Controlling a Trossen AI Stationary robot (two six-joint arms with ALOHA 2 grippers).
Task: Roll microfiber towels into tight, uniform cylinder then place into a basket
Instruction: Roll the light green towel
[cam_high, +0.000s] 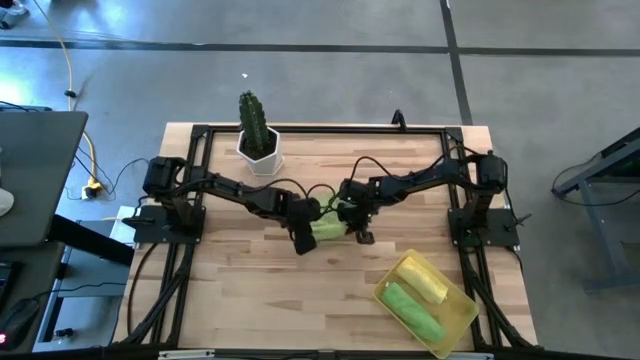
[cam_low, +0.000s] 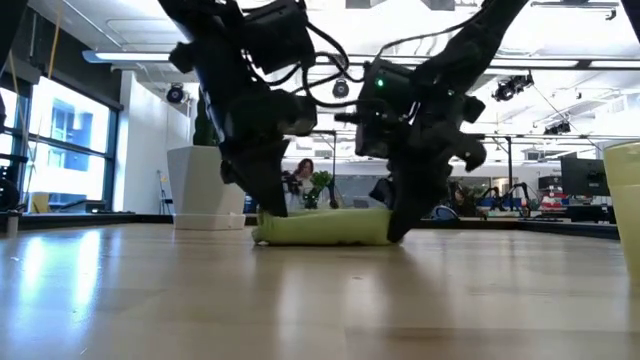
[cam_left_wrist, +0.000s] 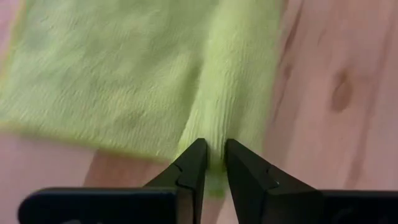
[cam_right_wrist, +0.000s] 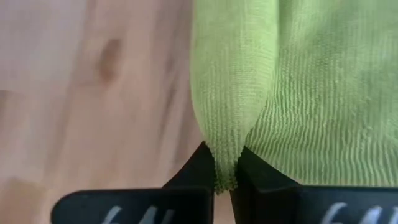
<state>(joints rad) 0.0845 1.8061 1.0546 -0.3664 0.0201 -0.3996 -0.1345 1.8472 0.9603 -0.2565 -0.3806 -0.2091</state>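
My left claw (cam_left_wrist: 211, 163) and right claw (cam_right_wrist: 225, 163) each pinch one end of the lime green towel (cam_high: 327, 229) in the middle of the worktop (cam_high: 230, 300), so it rolls evenly, with the basket (cam_high: 470, 312) waiting at five o'clock

I see one lime green towel (cam_high: 328, 229) near the centre of the high view, mostly flat on the wood, with one edge pinched up into a fold. At lower right sits the translucent yellow basket (cam_high: 455, 326), angled, holding a yellow roll (cam_high: 421, 279) and a green roll (cam_high: 412, 309) side by side.
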